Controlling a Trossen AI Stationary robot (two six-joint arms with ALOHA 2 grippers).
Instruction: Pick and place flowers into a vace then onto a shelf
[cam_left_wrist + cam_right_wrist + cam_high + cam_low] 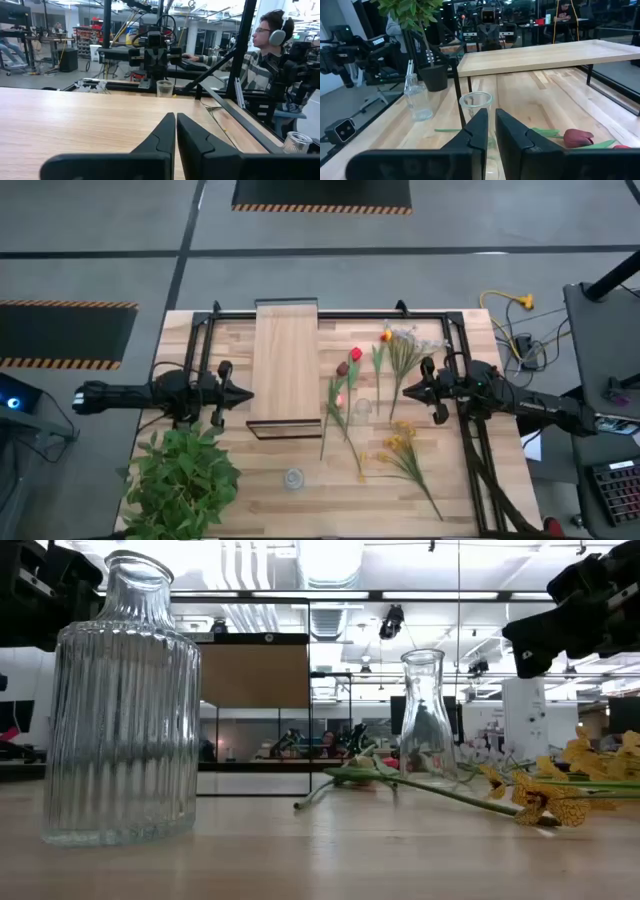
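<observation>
Both grippers closed, empty: left gripper (pixel 246 393) beside the shelf (pixel 285 360), right gripper (pixel 405 391) past the flowers (pixel 340 402).

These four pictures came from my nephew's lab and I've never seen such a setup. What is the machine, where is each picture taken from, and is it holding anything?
It is a robot with two dark arms at a wooden table, each ending in a two-finger gripper. One picture looks straight down, one looks level across the tabletop, and the other two come from cameras on the arms' wrists.

From above, the left gripper sits beside a light-wood shelf; the right gripper hangs over the artificial flowers, red tulips and yellow sprays lying flat. A ribbed glass vase and a slimmer glass bottle stand empty, and a leafy potted plant fills one corner. A person with headphones sits beyond the table.

Both grippers are shut and hold nothing.
</observation>
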